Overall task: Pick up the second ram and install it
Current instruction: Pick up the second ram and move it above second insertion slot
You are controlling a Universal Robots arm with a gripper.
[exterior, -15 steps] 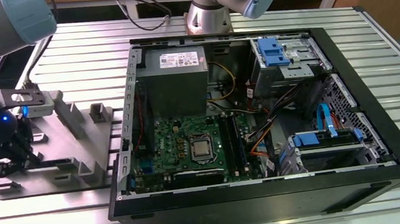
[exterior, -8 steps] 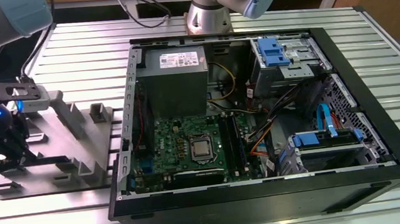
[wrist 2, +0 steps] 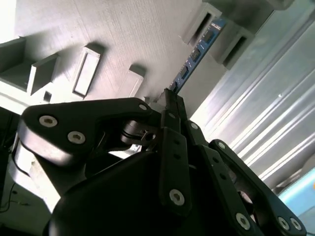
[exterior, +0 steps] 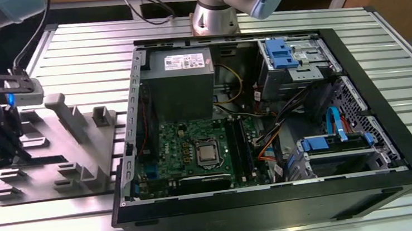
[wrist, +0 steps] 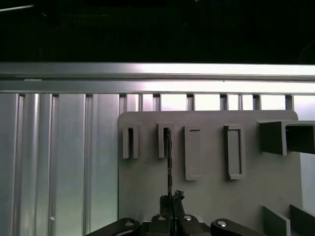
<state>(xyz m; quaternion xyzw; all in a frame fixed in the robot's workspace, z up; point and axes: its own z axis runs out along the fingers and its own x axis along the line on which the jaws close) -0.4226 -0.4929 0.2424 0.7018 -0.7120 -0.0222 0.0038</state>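
Pick-up step: claw (wrist 2: 173,101) pinched on the second ram (wrist 2: 199,49), lifted clear of its grey holder (wrist 2: 123,39); it is now free to be carried away.

Arm (exterior: 215,8) stretched to the exterior view's left, gripper (wrist 2: 170,97) pinched nearly shut (thin gap)

We see black gripper (exterior: 4,154) at exterior view's left, low over grey plastic fixture tray (exterior: 46,158) on ribbed aluminium table (exterior: 73,46). Beside tray we note open black computer case (exterior: 273,198): grey box power supply (exterior: 179,90), green circuit board (exterior: 166,152).
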